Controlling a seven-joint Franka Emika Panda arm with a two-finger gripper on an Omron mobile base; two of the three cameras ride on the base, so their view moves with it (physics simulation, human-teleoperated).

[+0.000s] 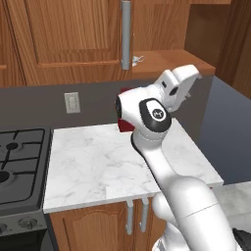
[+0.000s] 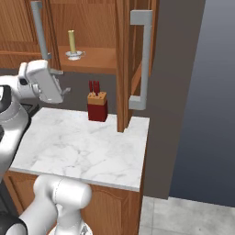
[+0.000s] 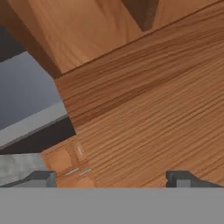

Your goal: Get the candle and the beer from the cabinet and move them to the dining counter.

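Note:
The cabinet (image 1: 73, 34) stands open, and its bare shelf (image 2: 98, 59) carries the candle (image 2: 72, 41), slim and pale yellow, upright in a small silver holder (image 2: 75, 55) at the shelf's left end. That holder's edge (image 1: 138, 60) peeks out beside the long door handle (image 1: 126, 34). My gripper (image 2: 62, 81) hangs open and empty just below and left of the shelf's front edge, apart from the candle. In the left base view the gripper (image 1: 192, 84) sits under the shelf. Its fingertips (image 3: 41, 177) frame wood-brown panels (image 3: 144, 109). The beer and the dining counter are out of view.
A red knife block (image 2: 97, 106) stands at the back of the small marble worktop (image 2: 82, 142), under the shelf. The open cabinet door (image 2: 123, 69) with its silver handle (image 2: 144, 59) juts out on the right. A stove (image 1: 19, 157) adjoins the worktop's left.

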